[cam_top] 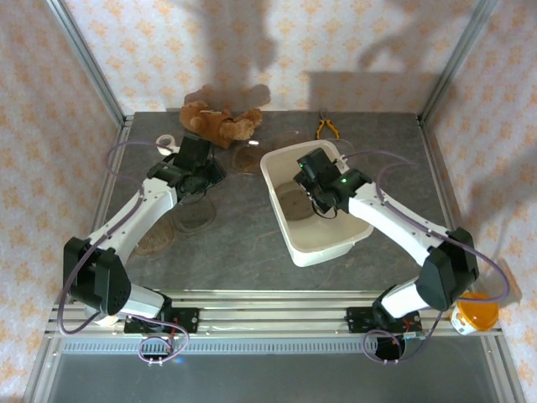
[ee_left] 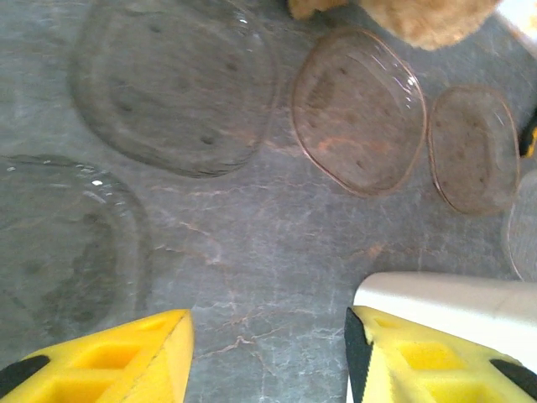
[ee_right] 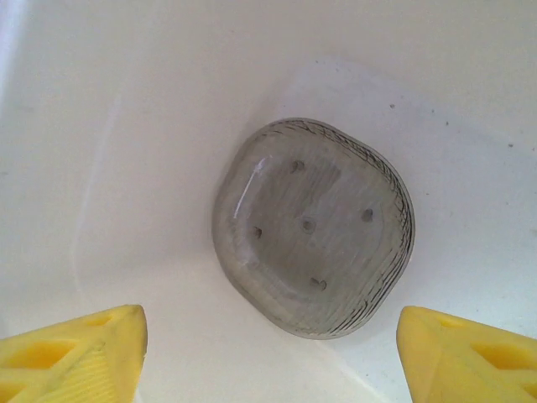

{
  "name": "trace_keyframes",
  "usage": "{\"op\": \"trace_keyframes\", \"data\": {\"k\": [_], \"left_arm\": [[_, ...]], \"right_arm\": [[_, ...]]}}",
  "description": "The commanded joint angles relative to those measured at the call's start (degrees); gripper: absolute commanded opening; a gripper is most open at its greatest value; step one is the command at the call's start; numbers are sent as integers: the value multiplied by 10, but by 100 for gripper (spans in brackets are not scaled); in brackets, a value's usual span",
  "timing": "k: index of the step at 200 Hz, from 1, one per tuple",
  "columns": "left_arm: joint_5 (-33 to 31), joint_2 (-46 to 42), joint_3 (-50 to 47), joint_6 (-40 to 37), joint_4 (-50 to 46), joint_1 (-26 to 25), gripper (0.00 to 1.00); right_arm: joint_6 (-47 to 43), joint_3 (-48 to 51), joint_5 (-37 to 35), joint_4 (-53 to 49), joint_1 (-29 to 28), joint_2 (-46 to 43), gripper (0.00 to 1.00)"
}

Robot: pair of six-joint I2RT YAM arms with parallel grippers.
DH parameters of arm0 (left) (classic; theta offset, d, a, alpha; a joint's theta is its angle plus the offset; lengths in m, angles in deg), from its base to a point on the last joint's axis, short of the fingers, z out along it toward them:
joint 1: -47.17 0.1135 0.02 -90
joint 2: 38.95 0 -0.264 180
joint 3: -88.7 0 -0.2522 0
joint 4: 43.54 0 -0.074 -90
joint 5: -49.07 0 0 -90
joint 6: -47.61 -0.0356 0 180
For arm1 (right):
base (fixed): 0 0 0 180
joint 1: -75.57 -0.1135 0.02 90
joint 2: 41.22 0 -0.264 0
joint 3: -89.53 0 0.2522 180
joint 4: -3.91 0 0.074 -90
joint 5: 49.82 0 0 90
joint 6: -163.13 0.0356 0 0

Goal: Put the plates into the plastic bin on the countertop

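1. Countertop (cam_top: 252,252): aluminium rails along front and sides. Open bare stone at front centre, between the arms.
2. Plastic bin (cam_top: 331,252): right of centre, well clear of the rails. One clear plate (ee_right: 315,227) lies flat on its floor.
3. Teddy bear (cam_top: 216,122): back edge, left of centre.
4. Right gripper (ee_right: 270,323): inside the bin above that plate, jaws wide apart, empty.
5. Left gripper (ee_left: 268,336): over stone left of the bin, jaws apart, empty.
6. Six plates on the stone: (ee_left: 176,84), (ee_left: 59,243), (ee_left: 357,109), (ee_left: 472,147).
7. Pliers (cam_top: 325,128): back edge, behind the bin.
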State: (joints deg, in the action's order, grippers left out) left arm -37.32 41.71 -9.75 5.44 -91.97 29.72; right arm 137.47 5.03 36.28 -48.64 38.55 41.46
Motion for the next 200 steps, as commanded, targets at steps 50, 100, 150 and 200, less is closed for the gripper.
{"op": "trace_keyframes", "data": {"k": [50,100,150,200], "left_arm": [[-93,-149,-181,280,-52,7,54],[-81,-137,-253,389,-4,7,55],[-74,-78,-268,432,47,6,58],[-41,-35,-272,443,70,4,58]], "right_arm": [[-155,-34,-6,24,27,-47,78],[-193,-36,44,46,51,-43,77],[-214,-33,56,49,68,-52,77],[-215,-27,71,52,87,-51,77]]}}
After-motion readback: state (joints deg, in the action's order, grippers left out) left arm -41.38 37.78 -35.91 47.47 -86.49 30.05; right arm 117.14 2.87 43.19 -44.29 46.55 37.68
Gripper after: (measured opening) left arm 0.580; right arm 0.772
